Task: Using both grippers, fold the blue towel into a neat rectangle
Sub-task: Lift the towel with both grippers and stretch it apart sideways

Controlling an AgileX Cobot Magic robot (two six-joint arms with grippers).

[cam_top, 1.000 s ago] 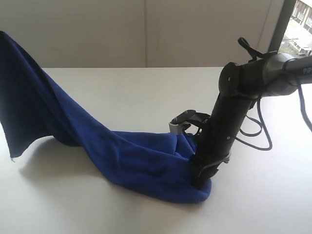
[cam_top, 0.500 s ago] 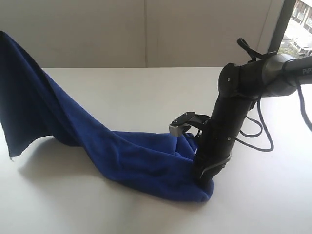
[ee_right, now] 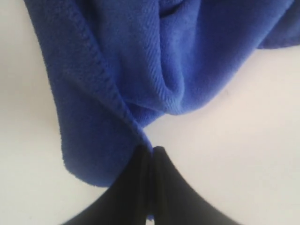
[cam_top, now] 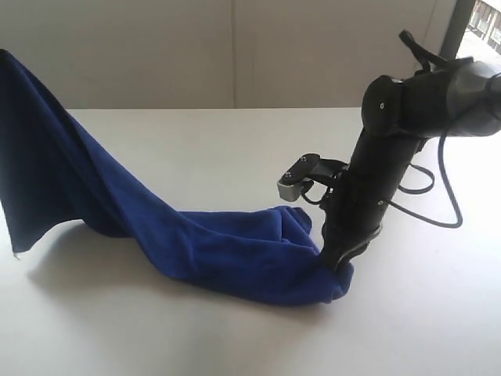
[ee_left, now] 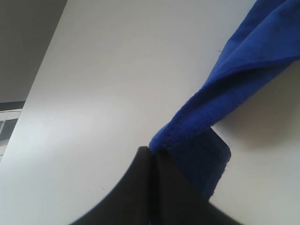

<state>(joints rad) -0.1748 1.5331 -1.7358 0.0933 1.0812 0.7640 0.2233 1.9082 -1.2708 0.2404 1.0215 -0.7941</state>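
The left gripper [ee_left: 152, 151] and right gripper [ee_right: 152, 150] both pinch the towel [cam_top: 219, 251]. The right, at 4 o'clock, holds only a thin fold; a pull may slip it.

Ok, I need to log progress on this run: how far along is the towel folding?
Done: the left end effector is shut on the raised end of the blue towel, the right end effector on an edge low over the table. In hand: the towel slung rumpled between them. Left: every fold; no rectangle yet.
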